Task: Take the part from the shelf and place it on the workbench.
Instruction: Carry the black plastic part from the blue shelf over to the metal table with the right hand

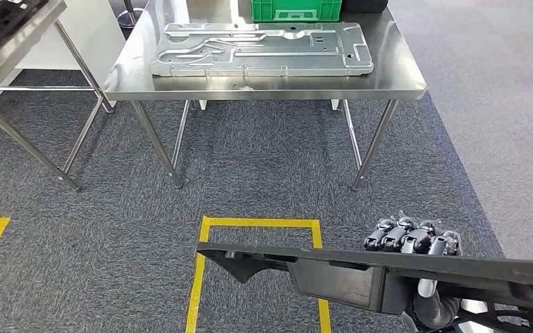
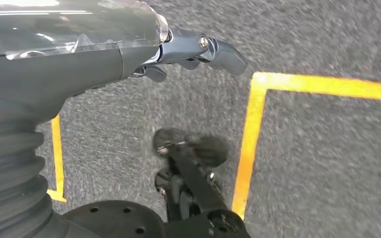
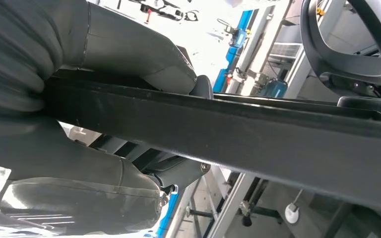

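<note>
Right hand [image 1: 411, 236] grips the black part [image 1: 361, 267] at the head view's lower right. Left hand [image 2: 188, 49] hangs over carpet, fingers curled, holding nothing. Workbench [image 1: 402, 83] sits at upper centre.

Metal panel [image 1: 260, 48] lies on workbench [image 1: 402, 82], crate [image 1: 295, 10] behind it. Second table [image 1: 14, 41] at left. Floor tape [image 1: 201, 270] before the workbench.

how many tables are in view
2: the steel workbench straight ahead, bearing a metal panel and green crate; a second table at far left. Others may lie outside the picture.
</note>
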Available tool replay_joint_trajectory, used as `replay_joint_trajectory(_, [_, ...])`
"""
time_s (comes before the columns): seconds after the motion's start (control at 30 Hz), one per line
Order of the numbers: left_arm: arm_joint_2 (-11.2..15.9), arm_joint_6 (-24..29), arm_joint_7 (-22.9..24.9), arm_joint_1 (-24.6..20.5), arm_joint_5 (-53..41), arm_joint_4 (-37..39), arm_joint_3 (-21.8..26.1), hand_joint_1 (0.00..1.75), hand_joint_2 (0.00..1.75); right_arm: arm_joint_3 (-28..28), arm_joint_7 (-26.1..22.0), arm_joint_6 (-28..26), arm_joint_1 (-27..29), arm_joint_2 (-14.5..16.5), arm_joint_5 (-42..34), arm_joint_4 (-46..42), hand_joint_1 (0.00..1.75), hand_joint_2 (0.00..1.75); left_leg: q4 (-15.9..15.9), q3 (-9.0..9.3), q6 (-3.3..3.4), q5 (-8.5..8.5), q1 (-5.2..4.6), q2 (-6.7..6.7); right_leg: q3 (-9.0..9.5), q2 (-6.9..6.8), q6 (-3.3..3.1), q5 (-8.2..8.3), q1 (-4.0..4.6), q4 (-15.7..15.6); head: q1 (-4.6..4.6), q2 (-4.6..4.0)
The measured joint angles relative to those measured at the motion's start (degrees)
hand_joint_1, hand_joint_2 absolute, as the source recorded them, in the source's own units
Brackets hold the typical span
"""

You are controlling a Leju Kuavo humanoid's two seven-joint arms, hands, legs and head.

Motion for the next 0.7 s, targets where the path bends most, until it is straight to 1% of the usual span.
replay_joint_trajectory(0.03, [0.0, 0.0, 0.0, 0.0, 0.0, 0.0, 0.1, 0.0, 1.75, 0.0, 0.0, 0.1, 0.0, 0.0, 0.0, 0.0, 1.69, 1.75, -4.2, 1.31, 0.58, 2.85, -0.23, -0.07, 0.6, 0.04, 0.06, -0.49, 0.06, 0.0, 0.03, 0.0])
replay_joint_trajectory(0.07, [0.1, 0.0, 0.0, 0.0, 0.0, 0.0, 0.2, 0.0, 1.75, 0.0, 0.0, 0.2, 0.0, 0.0, 0.0, 0.0, 1.69, 1.75, -7.6, 2.55, 1.15, 4.63, -0.5, -0.13, 1.0, 0.06, 0.23, -0.91, 0.17, 0.0, 0.14, 0.0])
replay_joint_trajectory(0.1, [0.2, 0.0, 0.0, 0.0, -0.1, 0.0, 0.3, 0.0, 1.75, 0.0, 0.0, 0.2, 0.0, 0.1, 0.0, 0.0, 1.69, 1.75, -9.9, 3.38, 1.6, 5.5, -0.76, -0.16, 1.18, 0.1, 0.47, -1.2, 0.15, 0.0, 0.19, 0.0])
replay_joint_trajectory(0.17, [0.3, 0.0, 0.0, 0.0, -0.2, 0.0, 0.4, 0.0, 1.75, -0.1, 0.0, 0.3, 0.0, 0.1, -0.1, 0.1, 1.69, 1.75, -11.4, 3.86, 2.16, 5.2, -1.1, -0.2, 1.26, 0.17, 1.21, -1.12, 0.03, 0.1, 0.3, 0.0])
replay_joint_trajectory(0.23, [0.4, 0.0, 0.0, 0.0, -0.3, 0.0, 0.4, 0.0, 1.75, -0.2, 0.1, 0.2, 0.1, 0.1, -0.1, 0.0, 1.69, 1.75, -12.3, 4.66, 2.58, 5.15, -0.94, -0.24, 1.28, 0.11, 1.88, -0.92, -0.15, 0.9, 0.29, 0.0])
replay_joint_trajectory(0.27, [0.4, -0.1, 0.0, 0.0, -0.4, 0.0, 0.5, 0.0, 1.75, -0.2, 0.1, 0.2, 0.1, 0.1, -0.1, 0.0, 1.69, 1.75, -12.7, 5.25, 2.8, 5.11, -0.76, -0.25, 0.76, 0.02, 2.13, -1.2, -0.17, 2.2, 0.33, 0.0])
replay_joint_trajectory(0.3, [0.4, -0.1, 0.0, 0.0, -0.4, 0.0, 0.5, 0.0, 1.75, -0.3, 0.1, 0.1, 0.1, 0.1, -0.1, -0.1, 1.69, 1.75, -13.1, 5.82, 2.98, 5.02, -0.62, -0.27, -0.45, -0.06, 2.37, -2.03, -0.24, 4.4, 0.39, 0.0])
replay_joint_trajectory(0.33, [0.4, -0.1, 0.0, 0.0, -0.4, 0.0, 0.6, 0.0, 1.75, -0.3, 0.2, 0.1, 0.1, 0.1, 0.0, -0.1, 1.69, 1.75, -13.2, 6.15, 3.12, 4.83, -0.56, -0.27, -2.44, -0.14, 2.61, -3.3, -0.38, 7.7, 0.44, 0.0])
replay_joint_trajectory(0.37, [0.4, -0.2, 0.0, -0.1, -0.5, 0.0, 0.6, 0.0, 1.75, -0.4, 0.2, 0.0, 0.2, 0.2, 0.1, -0.1, 1.69, 1.75, -13.2, 6.4, 3.22, 4.56, -0.53, -0.27, -4.97, -0.17, 2.9, -4.83, -0.51, 11.4, 0.47, 0.0])
replay_joint_trajectory(0.4, [0.4, -0.3, 0.0, 0.0, -0.5, 0.0, 0.7, 0.0, 1.75, -0.4, 0.2, 0.0, 0.3, 0.2, 0.2, -0.1, 1.69, 1.75, -13.2, 6.67, 3.22, 4.26, -0.51, -0.28, -7.42, -0.21, 3.23, -6.0, -0.66, 14.5, 0.47, 0.0])
replay_joint_trajectory(0.43, [0.4, -0.4, 0.0, 0.0, -0.5, 0.0, 0.7, 0.0, 1.75, -0.4, 0.2, 0.0, 0.5, 0.2, 0.3, -0.1, 1.69, 1.75, -13.2, 6.99, 3.17, 3.94, -0.49, -0.28, -9.15, -0.28, 3.47, -6.3, -0.81, 16.2, 0.46, 0.0])
replay_joint_trajectory(0.47, [0.4, -0.5, 0.0, 0.1, -0.6, 0.0, 0.7, 0.0, 1.75, -0.4, 0.2, -0.1, 0.6, 0.2, 0.4, -0.1, 1.69, 1.75, -13.2, 7.48, 3.05, 3.55, -0.46, -0.28, -9.74, -0.36, 3.65, -5.07, -0.92, 15.5, 0.48, 0.0])
replay_joint_trajectory(0.5, [0.4, -0.5, 0.1, 0.2, -0.6, 0.0, 0.7, 0.0, 1.75, -0.4, 0.2, -0.1, 0.7, 0.2, 0.5, -0.1, 1.69, 1.75, -13.2, 8.1, 2.89, 3.13, -0.41, -0.29, -9.19, -0.48, 3.68, -2.63, -1.0, 12.8, 0.48, 0.0])
replay_joint_trajectory(0.53, [0.4, -0.6, 0.1, 0.2, -0.7, 0.0, 0.7, 0.0, 1.75, -0.4, 0.2, -0.2, 0.7, 0.2, 0.5, -0.1, 1.69, 1.75, -13.2, 8.74, 2.68, 2.65, -0.36, -0.28, -7.88, -0.63, 3.59, 0.42, -1.05, 8.6, 0.49, 0.0])
replay_joint_trajectory(0.57, [0.4, -0.6, 0.1, 0.2, -0.7, 0.0, 0.7, 0.0, 1.75, -0.4, 0.2, -0.3, 0.8, 0.2, 0.6, -0.1, 1.69, 1.75, -13.2, 9.34, 2.44, 2.22, -0.35, -0.28, -6.59, -0.77, 3.44, 2.71, -1.04, 4.8, 0.48, 0.0])
replay_joint_trajectory(0.6, [0.4, -0.7, 0.1, 0.1, -0.7, 0.0, 0.8, 0.0, 1.75, -0.4, 0.2, -0.4, 0.8, 0.2, 0.6, -0.1, 1.69, 1.75, -13.2, 9.66, 2.11, 1.84, -0.38, -0.27, -5.7, -0.91, 3.13, 3.62, -0.89, 2.2, 0.46, 0.0])
replay_joint_trajectory(0.63, [0.4, -0.7, 0.1, 0.1, -0.7, 0.0, 0.8, 0.0, 1.75, -0.4, 0.2, -0.5, 0.9, 0.3, 0.7, -0.1, 1.69, 1.75, -13.3, 9.8, 1.75, 1.49, -0.42, -0.24, -5.32, -1.01, 2.78, 3.94, -0.73, 0.9, 0.44, 0.0])
replay_joint_trajectory(0.7, [0.4, -0.7, 0.1, 0.0, -0.6, 0.0, 0.9, 0.0, 1.75, -0.4, 0.6, -0.6, 1.0, 0.5, 1.1, -0.3, 1.69, 1.75, -13.0, 10.13, 0.99, 1.17, -0.53, -0.17, -5.16, -0.91, 1.91, 3.37, -0.57, 0.7, 0.38, 0.0])
